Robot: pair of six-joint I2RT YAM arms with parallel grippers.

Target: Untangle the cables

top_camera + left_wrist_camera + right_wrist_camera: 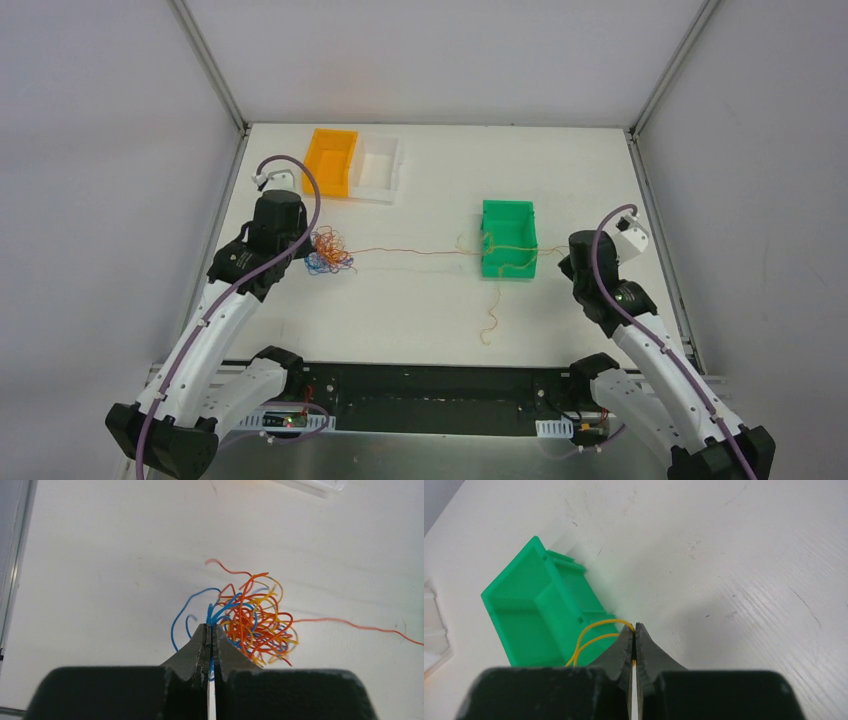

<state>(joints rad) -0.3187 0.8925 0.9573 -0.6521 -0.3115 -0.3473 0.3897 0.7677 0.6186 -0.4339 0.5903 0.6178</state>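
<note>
The left gripper [210,630] is clamped on a blue strand [210,611] at the near edge of the cables [255,622], a light, springy knot just ahead. The right gripper [634,628] seemingly pinches a yellow strand [604,623] beside the bin [524,600]. The cables are thin and slippery, so free ends are the best place to grip. Only the top view shows the red strand [410,251] running all the way between the knot and the bin.

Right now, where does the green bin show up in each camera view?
Top external: green bin right of centre.
Left wrist: not in view; only the cable tangle.
Right wrist: green bin left of centre.
Shared landmark: the yellow cable crossing the bin, in the top and right wrist views.
</note>
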